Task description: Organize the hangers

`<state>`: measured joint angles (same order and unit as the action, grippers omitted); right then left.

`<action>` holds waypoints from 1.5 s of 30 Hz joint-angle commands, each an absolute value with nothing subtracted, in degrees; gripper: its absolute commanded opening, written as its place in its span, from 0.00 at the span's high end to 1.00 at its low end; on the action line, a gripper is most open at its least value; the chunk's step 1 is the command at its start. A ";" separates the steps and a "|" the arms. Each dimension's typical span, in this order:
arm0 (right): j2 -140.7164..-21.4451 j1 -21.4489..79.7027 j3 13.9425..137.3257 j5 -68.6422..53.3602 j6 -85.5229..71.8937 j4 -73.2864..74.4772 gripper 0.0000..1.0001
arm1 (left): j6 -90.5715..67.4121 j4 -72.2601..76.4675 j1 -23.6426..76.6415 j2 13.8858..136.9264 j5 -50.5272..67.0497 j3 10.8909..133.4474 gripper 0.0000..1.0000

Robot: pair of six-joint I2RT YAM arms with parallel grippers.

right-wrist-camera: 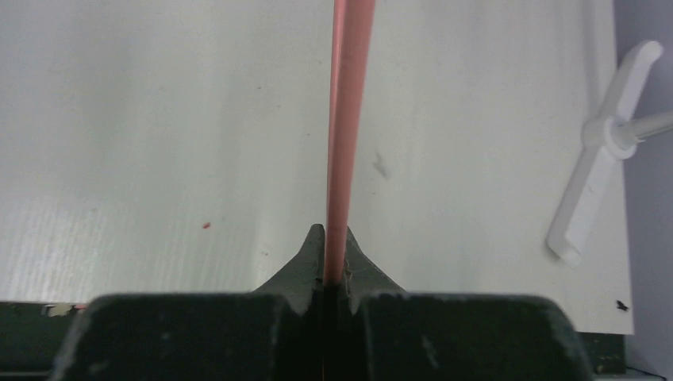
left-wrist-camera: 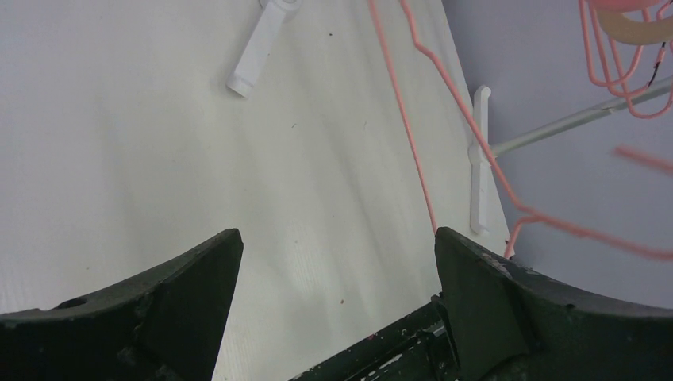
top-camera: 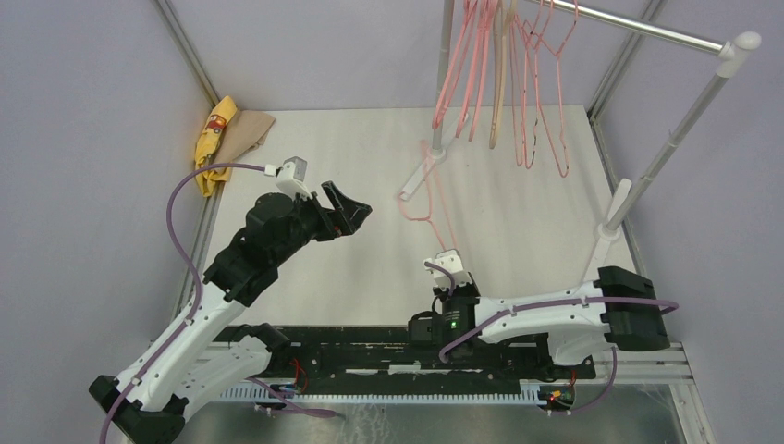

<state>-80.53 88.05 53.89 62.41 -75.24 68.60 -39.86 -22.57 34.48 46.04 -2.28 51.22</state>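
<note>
One thin pink wire hanger (right-wrist-camera: 349,119) is off the rail. It stretches from the near middle of the table (top-camera: 324,139) toward the far left foot of the rail stand (top-camera: 647,30). Whether its far end rests on the surface cannot be told. The other hangers (top-camera: 476,65) hang bunched on the rail, far and to the right.

The right gripper (right-wrist-camera: 335,238) is clamped on two runs of that wire at its near end. The left gripper (left-wrist-camera: 337,233) hovers to the left with its fingers spread wide and nothing between them.

The hanger looks very light and springy, with a smooth, narrow wire. Pinched at one point so far from its hook, it will probably sag, swing or twist in the jaws. A firmer hold would likely be close under the hook or at a shoulder bend, where the wire cannot slide. The free left gripper is well placed to steady the far part.
</note>
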 commanded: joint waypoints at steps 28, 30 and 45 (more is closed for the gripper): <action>-46.88 88.68 45.64 55.02 -103.67 96.44 0.99 | -37.99 -14.46 34.27 58.45 -3.28 49.61 0.03; -48.25 88.66 47.05 54.72 -104.05 97.36 0.99 | -37.73 -14.46 34.24 59.85 -3.34 49.89 0.03; -53.11 84.57 62.35 61.61 -100.15 100.62 0.99 | -36.12 -13.67 34.30 63.88 0.36 54.38 0.04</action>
<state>-51.94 87.83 55.07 54.24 -103.24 91.79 -38.15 -16.43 34.46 64.25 -1.89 51.20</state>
